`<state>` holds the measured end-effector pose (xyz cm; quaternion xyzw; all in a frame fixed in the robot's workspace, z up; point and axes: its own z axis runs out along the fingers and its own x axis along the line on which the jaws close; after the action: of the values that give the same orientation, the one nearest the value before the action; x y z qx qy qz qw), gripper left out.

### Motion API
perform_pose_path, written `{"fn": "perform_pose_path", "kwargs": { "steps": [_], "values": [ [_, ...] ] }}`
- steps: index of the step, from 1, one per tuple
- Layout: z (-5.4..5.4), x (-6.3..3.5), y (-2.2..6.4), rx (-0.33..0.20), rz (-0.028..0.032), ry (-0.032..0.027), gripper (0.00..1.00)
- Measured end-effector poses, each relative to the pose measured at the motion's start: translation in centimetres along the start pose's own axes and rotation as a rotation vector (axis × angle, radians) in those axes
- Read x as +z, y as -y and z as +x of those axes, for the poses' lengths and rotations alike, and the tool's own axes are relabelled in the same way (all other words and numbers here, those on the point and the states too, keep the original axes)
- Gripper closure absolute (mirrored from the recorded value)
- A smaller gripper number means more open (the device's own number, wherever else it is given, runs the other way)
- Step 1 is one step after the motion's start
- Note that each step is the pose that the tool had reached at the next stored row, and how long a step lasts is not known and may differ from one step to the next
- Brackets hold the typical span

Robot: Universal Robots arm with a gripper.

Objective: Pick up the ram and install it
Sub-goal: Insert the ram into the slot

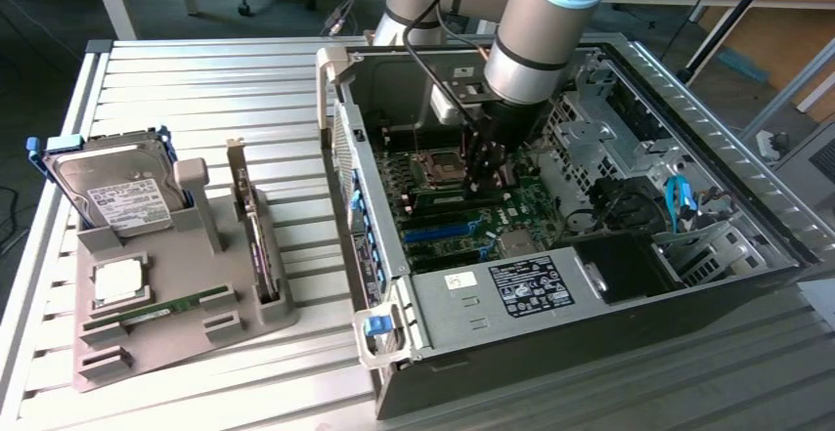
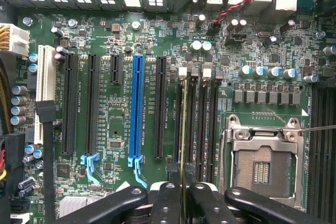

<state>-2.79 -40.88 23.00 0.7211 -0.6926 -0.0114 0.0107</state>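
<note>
Ram, a thin green circuit-board stick (image 2: 182, 129), poised edge-on at its slot
Black gripper (image 2: 184, 191) fingers (image 2: 166, 198) pinch it from both sides; its long axis runs away from them along the black memory slots (image 2: 202, 129), beside the silver processor socket (image 2: 262, 166).

1. One CPU socket (image 2: 262, 166)
2. Four memory slots (image 2: 202, 124) just beside the socket, and more on its other side
3. One blue slot (image 2: 137, 108), three long black slots (image 2: 71, 103), one short black slot (image 2: 115, 69) and one white slot (image 2: 45, 85), all farther from the socket
4. Two sticks of ram (image 2: 182, 129): one clamped in the gripper (image 2: 182, 190) near the socket, one well apart from it
5. One hard drive (image 1: 117, 192) and one expansion card (image 1: 254, 245), well apart from the socket
</note>
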Motion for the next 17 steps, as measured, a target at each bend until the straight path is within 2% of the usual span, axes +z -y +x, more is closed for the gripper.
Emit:
{"fn": "perform_pose_path", "kwargs": {
  "steps": [7, 17],
  "values": [
    [0.01, -0.10, -0.01, -0.021, -0.0003, -0.0014, 0.87],
    [0.01, 0.06, 0.00, -0.021, -0.0003, -0.0015, 0.87]
  ]
}}
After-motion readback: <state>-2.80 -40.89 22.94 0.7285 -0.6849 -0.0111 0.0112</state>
